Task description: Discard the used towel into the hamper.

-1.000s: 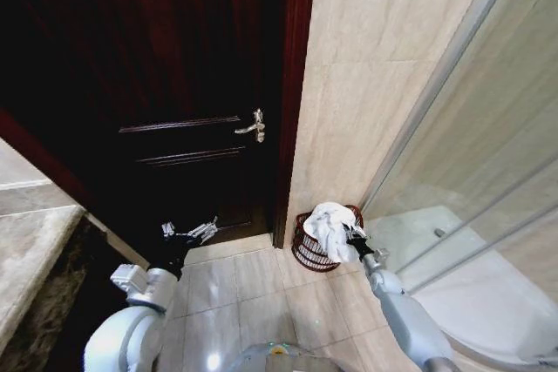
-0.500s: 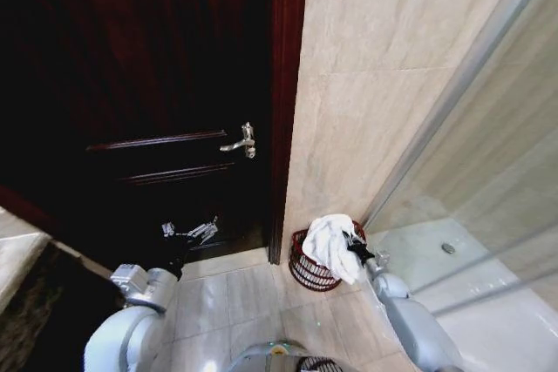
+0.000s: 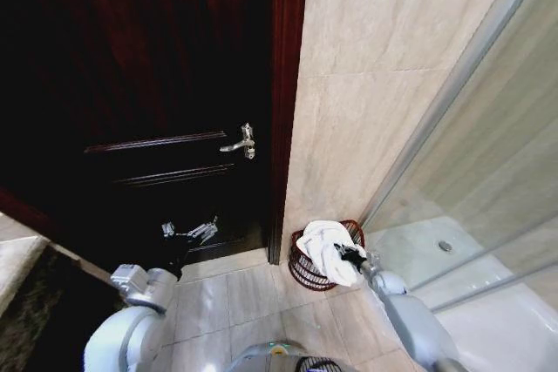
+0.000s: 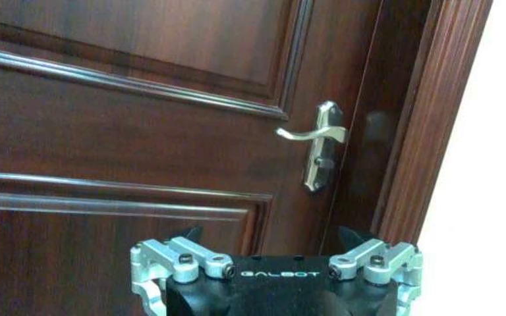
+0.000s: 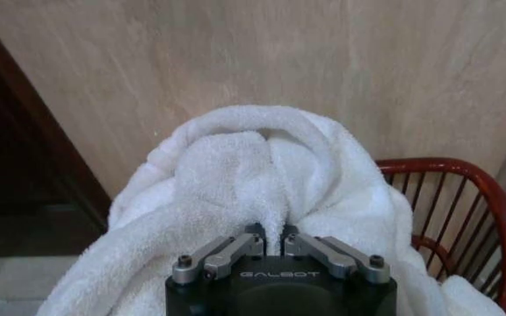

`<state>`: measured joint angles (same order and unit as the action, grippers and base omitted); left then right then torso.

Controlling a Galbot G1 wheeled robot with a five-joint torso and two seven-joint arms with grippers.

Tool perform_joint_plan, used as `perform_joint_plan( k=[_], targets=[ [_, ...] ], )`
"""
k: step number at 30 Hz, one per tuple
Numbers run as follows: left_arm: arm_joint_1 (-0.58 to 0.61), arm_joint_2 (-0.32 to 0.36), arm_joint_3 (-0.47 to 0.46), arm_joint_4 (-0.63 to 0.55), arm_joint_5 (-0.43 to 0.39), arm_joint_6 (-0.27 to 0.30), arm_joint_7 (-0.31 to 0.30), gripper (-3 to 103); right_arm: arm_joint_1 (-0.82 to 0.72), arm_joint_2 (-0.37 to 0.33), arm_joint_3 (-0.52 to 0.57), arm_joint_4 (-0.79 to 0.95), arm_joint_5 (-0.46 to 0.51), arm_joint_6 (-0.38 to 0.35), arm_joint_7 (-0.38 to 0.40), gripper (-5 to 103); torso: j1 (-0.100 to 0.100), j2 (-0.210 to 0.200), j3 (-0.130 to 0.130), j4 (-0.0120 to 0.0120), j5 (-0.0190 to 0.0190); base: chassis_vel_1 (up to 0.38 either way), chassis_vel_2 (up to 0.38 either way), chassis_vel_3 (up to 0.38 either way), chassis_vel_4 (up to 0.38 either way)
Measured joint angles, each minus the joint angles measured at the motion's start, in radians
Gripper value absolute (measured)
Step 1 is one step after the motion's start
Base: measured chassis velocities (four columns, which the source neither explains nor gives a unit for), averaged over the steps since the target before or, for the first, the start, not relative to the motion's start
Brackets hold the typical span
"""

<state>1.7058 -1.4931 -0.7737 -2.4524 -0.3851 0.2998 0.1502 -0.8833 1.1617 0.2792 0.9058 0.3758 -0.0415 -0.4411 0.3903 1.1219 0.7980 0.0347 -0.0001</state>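
Observation:
A white towel (image 3: 324,245) is draped over the rim of the hamper (image 3: 304,273), a small dark red-brown wire basket on the floor in the corner between the door frame and the tiled wall. My right gripper (image 3: 349,255) is shut on the towel's fabric just above the basket. In the right wrist view its fingers (image 5: 257,238) pinch a fold of the towel (image 5: 253,164), and the hamper's red rim (image 5: 468,172) curves beside it. My left gripper (image 3: 191,232) hangs open in front of the door, holding nothing.
A dark wooden door (image 3: 157,84) with a silver lever handle (image 3: 243,141) stands to the left of the hamper. A glass shower screen (image 3: 488,154) and white shower tray (image 3: 488,302) lie to the right. Beige floor tiles (image 3: 235,294) stretch before me.
The right gripper has sunk a little with the towel, which now lies lower over the hamper. The camera shifted earlier. The left arm has not moved.

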Motion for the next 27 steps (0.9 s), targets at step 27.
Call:
perform_joint_plan(
  k=[27],
  targets=[
    [0.000, 0.000, 0.000, 0.000, 0.000, 0.000, 0.000, 100, 0.374, 0.131, 0.045, -0.575, -0.506, 0.125, -0.074, 8, 0.000, 0.000, 0.000, -0.0002, -0.0003, 0.000, 0.000, 0.000, 0.000]
  ],
)
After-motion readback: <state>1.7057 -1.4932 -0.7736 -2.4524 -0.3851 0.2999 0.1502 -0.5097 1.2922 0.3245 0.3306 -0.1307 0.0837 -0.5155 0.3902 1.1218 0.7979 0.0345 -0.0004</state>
